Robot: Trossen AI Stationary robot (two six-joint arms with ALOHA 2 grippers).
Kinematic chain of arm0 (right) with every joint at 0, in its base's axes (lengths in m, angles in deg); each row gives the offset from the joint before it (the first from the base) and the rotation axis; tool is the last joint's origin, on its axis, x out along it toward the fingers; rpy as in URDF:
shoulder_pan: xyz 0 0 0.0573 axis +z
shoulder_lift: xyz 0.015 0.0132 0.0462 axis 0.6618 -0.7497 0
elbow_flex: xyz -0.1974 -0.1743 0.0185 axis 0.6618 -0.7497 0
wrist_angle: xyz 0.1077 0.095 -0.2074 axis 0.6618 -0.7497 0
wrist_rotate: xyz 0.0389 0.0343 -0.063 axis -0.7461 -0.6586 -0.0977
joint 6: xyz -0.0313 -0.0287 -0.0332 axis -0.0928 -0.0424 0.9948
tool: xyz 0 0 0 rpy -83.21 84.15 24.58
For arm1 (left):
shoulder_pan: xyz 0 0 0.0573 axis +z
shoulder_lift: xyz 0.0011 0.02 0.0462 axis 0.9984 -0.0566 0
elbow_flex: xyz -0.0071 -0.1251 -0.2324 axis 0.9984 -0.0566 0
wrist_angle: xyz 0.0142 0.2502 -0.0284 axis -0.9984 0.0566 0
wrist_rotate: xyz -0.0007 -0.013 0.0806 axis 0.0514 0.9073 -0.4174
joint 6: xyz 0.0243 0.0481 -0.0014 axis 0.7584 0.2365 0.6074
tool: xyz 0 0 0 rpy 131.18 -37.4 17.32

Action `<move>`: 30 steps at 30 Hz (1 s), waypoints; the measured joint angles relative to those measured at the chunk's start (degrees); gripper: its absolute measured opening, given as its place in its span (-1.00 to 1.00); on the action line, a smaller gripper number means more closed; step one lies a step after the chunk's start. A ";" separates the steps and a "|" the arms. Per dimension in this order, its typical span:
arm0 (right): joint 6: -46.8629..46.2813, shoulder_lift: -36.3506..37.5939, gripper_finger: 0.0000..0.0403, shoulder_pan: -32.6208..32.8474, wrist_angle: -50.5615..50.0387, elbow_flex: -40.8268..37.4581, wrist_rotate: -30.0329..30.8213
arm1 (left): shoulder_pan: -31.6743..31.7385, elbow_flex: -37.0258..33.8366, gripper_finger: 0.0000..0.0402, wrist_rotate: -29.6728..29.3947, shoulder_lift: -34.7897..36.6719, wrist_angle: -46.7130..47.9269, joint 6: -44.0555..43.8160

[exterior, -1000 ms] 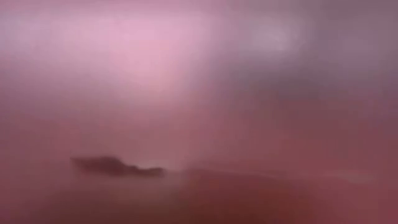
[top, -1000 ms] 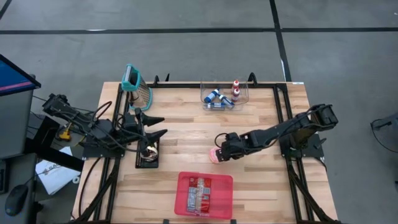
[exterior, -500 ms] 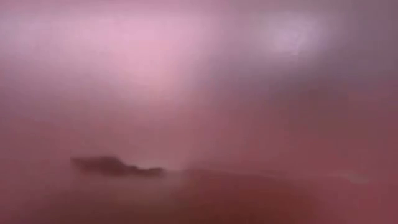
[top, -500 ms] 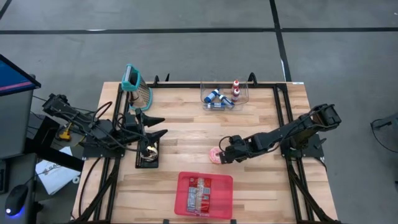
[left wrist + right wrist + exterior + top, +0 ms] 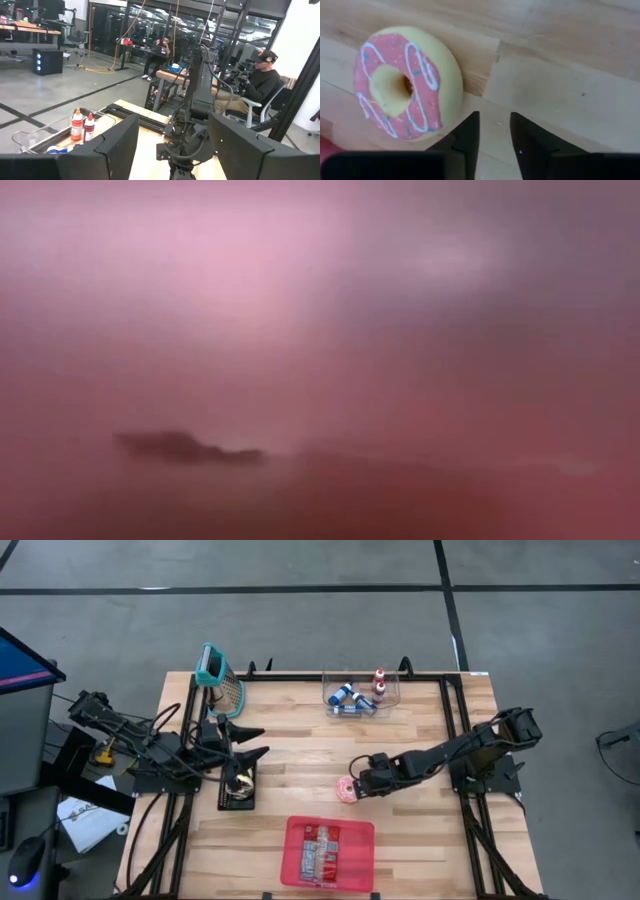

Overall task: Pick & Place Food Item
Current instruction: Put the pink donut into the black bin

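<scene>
The right gripper (image 5: 352,787) has closed its fingers to a narrow slot since a second ago, when they stood much wider. In the high view it was sitting over the doughnut (image 5: 345,790) then; now the doughnut shows more fully just beyond the fingertips. The arm reaches about as far as before. The left gripper (image 5: 252,741) has not shifted.

In the right wrist view the two dark fingers (image 5: 467,135) stand nearly together with only bare wood between them. The doughnut (image 5: 405,82) lies just beside them, and nothing is gripped.

The doughnut is round, so it has no long axis. It lies on the table (image 5: 420,830), tipped slightly, its pink icing with white stripes and its hole facing up toward the wrist camera.

Taking the doughnut as the mark: it sits near the middle of the table, well clear of every edge. The red bin (image 5: 328,852) of packets lies near it toward the front edge. The clear tray (image 5: 360,695) with bottles is well apart at the back edge. The black tray (image 5: 238,787) lies off to the left, under the left gripper, whose fingers are spread wide and hold nothing. Open wood surrounds the doughnut on all sides except where the right gripper stands.

The low view is a pink blur and shows nothing legible.
</scene>
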 joint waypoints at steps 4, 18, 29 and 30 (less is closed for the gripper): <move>3.11 -1.02 -0.63 -1.07 3.73 0.09 -1.44 | 0.00 0.00 0.17 -1.29 0.01 1.63 0.07; 9.92 -7.96 -0.68 -6.17 16.25 2.80 -8.61 | -6.13 0.07 0.17 -8.08 0.85 12.14 0.97; 20.87 -15.52 -0.68 -12.66 15.92 14.59 -11.56 | -7.70 0.04 0.08 -5.74 0.85 25.84 -9.25; 21.86 -16.60 -0.68 -13.17 16.12 15.91 -11.86 | -7.28 0.04 0.06 -4.64 0.78 28.62 -10.68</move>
